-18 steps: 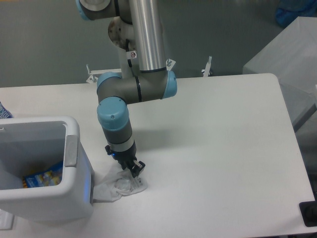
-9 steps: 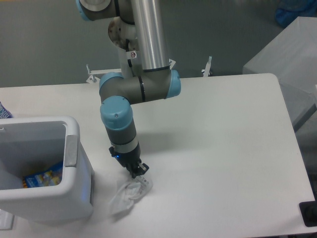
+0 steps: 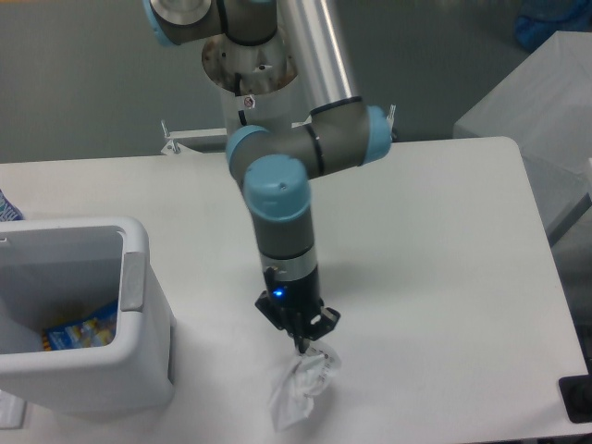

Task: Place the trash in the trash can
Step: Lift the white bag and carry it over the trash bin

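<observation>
A crumpled white wrapper (image 3: pixel 299 390), one piece of the trash, dangles from my gripper (image 3: pixel 303 342), which is shut on its top edge. The wrapper hangs just above the table near the front edge, its lower end close to the surface. At the left stands the white trash can (image 3: pixel 141 324), boxy with a thick rim and a grey side tab (image 3: pixel 134 281). My gripper is well to the right of the can. Blue and yellow packaging (image 3: pixel 79 331) lies inside the can. No crushed bottle shows.
The white table (image 3: pixel 435 259) extends right and back. A metal bracket (image 3: pixel 190 139) sits at its rear edge. A grey covered object (image 3: pixel 541 111) stands beyond the right corner. A dark item (image 3: pixel 578 398) is at the lower right.
My gripper has lifted the wrapper off the table beside the can and carried it to the right and toward the front edge. The arm has swung right with it.
</observation>
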Robot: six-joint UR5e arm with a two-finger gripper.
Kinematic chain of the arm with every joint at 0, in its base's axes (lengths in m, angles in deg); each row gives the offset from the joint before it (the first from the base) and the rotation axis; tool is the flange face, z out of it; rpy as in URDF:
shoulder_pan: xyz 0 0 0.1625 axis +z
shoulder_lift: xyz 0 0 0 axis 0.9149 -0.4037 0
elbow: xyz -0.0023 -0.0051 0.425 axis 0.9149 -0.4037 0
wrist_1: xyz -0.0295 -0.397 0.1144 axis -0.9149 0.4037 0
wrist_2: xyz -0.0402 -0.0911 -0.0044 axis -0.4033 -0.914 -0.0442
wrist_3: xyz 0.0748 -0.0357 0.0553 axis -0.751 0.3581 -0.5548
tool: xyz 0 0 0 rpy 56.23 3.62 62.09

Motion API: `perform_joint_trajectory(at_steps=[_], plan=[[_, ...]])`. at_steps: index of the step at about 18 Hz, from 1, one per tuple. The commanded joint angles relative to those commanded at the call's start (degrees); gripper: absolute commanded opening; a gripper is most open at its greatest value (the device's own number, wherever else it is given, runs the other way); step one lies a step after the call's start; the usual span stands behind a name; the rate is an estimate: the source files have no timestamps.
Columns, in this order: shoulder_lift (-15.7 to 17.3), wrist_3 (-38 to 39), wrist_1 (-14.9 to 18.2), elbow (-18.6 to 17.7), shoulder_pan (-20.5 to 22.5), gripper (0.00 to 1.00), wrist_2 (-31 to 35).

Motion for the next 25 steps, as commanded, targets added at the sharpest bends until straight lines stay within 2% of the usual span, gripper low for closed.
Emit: perform_joint_trajectory(at_steps=[6,9,12,15,22,25], plan=[[3.43,16.61,-0.09,5.89,1.14,0.00,-4.93],[6.41,20.58,0.00,7.31,0.53,0.00,-7.03],[9.66,21.38,0.00,6.96,-0.78,0.00,-7.39],[11.51,21.38,0.00,7.04,-3.77,0.00,-7.13],[13.10,21.21,0.26,5.73,-11.06,0.00,-6.78],[13.54,19.54,0.17,3.54,-12.83,0.00,-6.78]])
